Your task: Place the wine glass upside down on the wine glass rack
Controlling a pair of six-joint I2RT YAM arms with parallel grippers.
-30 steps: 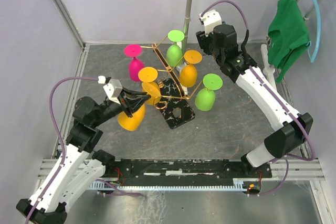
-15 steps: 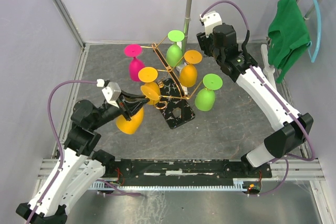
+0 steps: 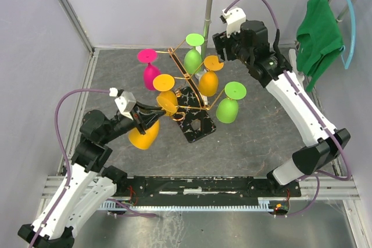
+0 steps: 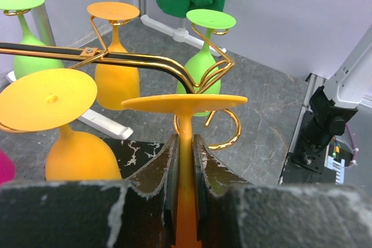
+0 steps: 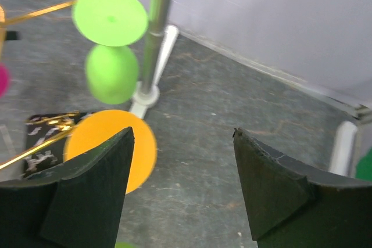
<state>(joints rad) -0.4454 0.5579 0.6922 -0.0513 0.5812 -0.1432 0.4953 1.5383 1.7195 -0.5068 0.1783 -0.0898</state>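
Note:
My left gripper (image 3: 152, 117) is shut on the stem of an orange wine glass (image 3: 144, 134), held tilted with its foot toward the rack. In the left wrist view the stem runs between my fingers (image 4: 167, 161). Its flat foot (image 4: 184, 102) sits just before a gold curl (image 4: 225, 129). The wine glass rack (image 3: 187, 77) is a thin gold tree on a black marbled base (image 3: 197, 126). Several pink, orange and green glasses hang upside down on it. My right gripper (image 3: 223, 45) is open and empty, high behind the rack; the right wrist view (image 5: 183, 137) shows bare floor between its fingers.
A white pole stand (image 3: 207, 10) rises behind the rack, and its foot shows in the right wrist view (image 5: 152, 62). A green shirt (image 3: 318, 33) on a blue hanger hangs at the back right. Purple walls close in left, back and right.
My left gripper has drawn the orange glass slightly left and toward me, then held. My right wrist has lifted and shifted a little back and right, still open.

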